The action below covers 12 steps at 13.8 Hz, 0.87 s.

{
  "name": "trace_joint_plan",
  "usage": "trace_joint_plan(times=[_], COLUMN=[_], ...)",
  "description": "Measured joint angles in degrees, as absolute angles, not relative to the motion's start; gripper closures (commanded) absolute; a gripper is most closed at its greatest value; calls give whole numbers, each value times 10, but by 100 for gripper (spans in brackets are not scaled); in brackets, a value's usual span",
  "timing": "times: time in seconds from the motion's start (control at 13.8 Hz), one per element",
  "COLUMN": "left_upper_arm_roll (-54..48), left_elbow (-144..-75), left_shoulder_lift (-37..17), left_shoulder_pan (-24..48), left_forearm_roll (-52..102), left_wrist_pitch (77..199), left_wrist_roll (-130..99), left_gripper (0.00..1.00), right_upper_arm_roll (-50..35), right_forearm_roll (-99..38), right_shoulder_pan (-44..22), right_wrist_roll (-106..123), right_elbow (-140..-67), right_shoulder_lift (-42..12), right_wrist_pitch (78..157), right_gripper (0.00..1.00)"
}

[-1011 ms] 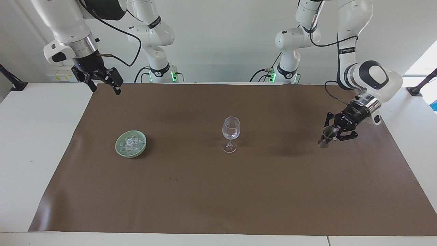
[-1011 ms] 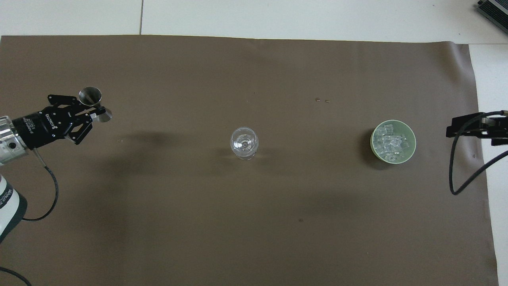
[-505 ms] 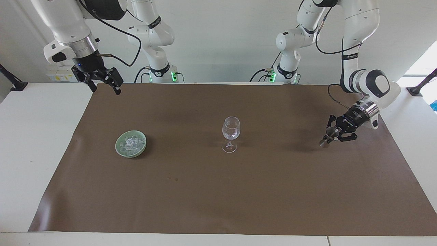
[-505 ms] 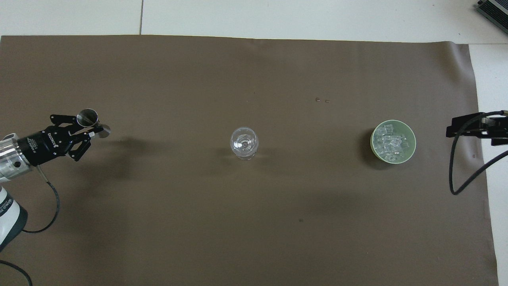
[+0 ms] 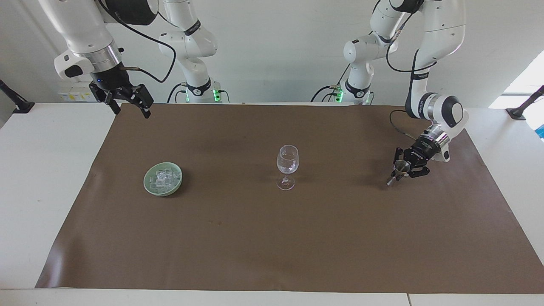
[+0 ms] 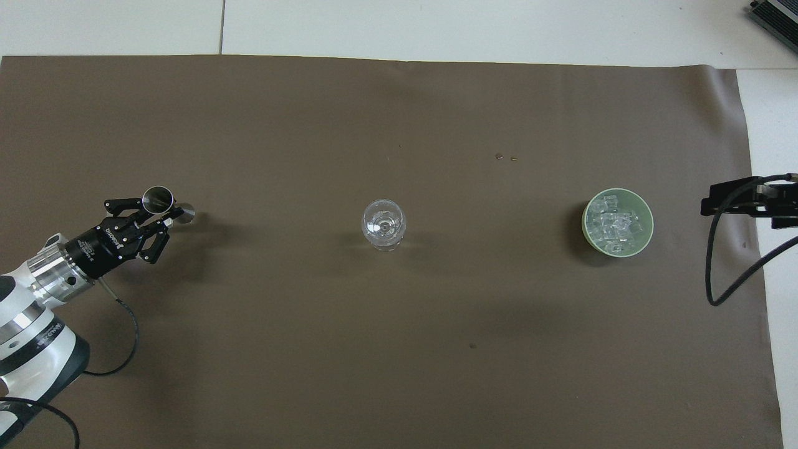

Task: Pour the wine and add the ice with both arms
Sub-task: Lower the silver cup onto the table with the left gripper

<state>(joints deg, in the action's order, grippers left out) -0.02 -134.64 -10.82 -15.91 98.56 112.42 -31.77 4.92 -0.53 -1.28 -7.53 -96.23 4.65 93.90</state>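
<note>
Overhead view: left gripper (image 6: 163, 215) clenched on metal jigger (image 6: 158, 198), well apart from wine glass (image 6: 383, 223); right gripper (image 5: 129, 103) waits, jaws spread.

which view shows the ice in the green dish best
The overhead view: it looks straight down into the green dish, so the ice shows as separate clear cubes. The facing view sees the dish slantwise, and the ice is only a pale heap inside its rim.

A white table (image 5: 42, 170) under a brown mat (image 5: 272, 238), white wall (image 5: 276, 42).
</note>
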Motion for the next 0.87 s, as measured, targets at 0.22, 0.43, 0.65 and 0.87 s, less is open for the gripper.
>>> trace_joint_plan(times=[0.22,0.43,0.65,0.87], left_upper_arm_roll=[-2,-2,-2,-2], left_elbow=[-1351,-1354,-1354,-1354], left_shoulder_lift=[-111,-114,-120,-122], left_shoulder_pan=[-154,-153,-148,-142], left_forearm_roll=[1005,1011,1011,1012], left_wrist_pitch=[1127,1154,1175,1187], left_wrist_roll=[-310,-310,-310,-310], left_gripper=[100,100,100,100], right_upper_arm_roll=[49,49,49,49], right_forearm_roll=[-5,-5,-5,-5], right_shoulder_pan=[-13,-13,-13,-13], right_wrist_roll=[-75,-75,-75,-75], right_elbow=[-962,-962,-962,-962], right_shoulder_lift=[46,46,46,46], right_wrist_pitch=[939,939,939,939], right_gripper=[0,0,0,0])
